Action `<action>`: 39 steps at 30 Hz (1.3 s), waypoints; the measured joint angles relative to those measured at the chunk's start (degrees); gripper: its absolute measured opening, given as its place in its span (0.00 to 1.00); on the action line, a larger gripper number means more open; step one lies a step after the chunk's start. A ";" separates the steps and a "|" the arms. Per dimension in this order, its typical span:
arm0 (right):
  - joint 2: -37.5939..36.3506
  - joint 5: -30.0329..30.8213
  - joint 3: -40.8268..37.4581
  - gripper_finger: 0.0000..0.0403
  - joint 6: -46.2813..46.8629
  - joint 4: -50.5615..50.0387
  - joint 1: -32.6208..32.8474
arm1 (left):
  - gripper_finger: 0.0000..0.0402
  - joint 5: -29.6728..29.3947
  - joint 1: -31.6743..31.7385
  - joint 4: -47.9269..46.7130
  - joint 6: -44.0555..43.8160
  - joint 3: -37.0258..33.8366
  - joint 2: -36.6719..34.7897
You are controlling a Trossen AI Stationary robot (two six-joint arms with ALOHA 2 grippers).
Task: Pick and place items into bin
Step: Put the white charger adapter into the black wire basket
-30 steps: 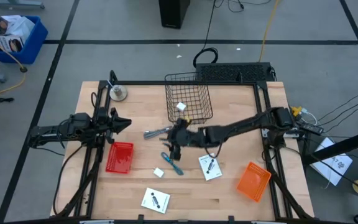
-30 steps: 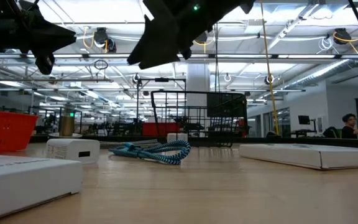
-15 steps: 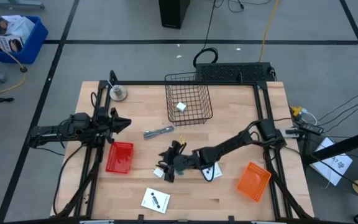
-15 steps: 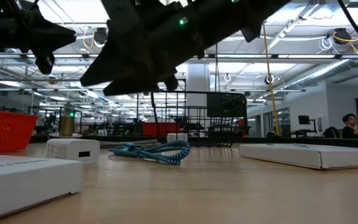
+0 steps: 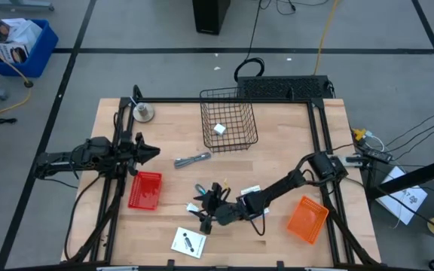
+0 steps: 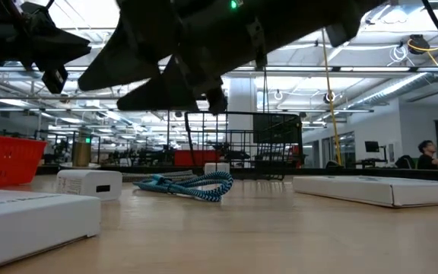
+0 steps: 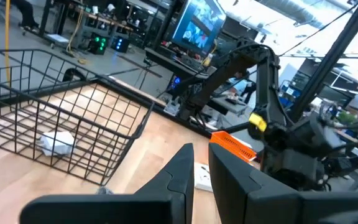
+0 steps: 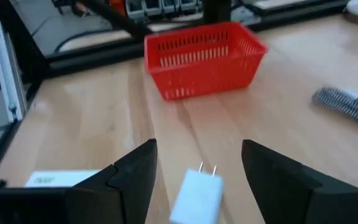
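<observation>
The right hand (image 5: 206, 214) reaches low over the front-middle of the tabletop (image 5: 277, 143), its fingers (image 8: 135, 171) spread wide and holding nothing. A small white plug-in charger block (image 8: 197, 193) lies on the wood between them, its two prongs pointing toward the red basket (image 8: 201, 56) farther on. Just beside the hand lies the coiled blue cable (image 5: 202, 189), and near it one white card (image 5: 188, 242) with black marks. The grey braided cable (image 5: 193, 159) lies nearer the wire bin (image 5: 228, 120), which holds one white block (image 5: 218, 129). An orange basket (image 5: 307, 218) sits at the right. The left hand (image 5: 151, 150) waits above the left side, its fingers (image 7: 179, 171) nearly together and empty.
</observation>
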 joint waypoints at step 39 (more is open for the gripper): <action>9.67 -1.31 6.03 0.44 6.01 -6.87 -0.04 | 0.13 0.27 0.00 -2.71 0.20 0.02 0.01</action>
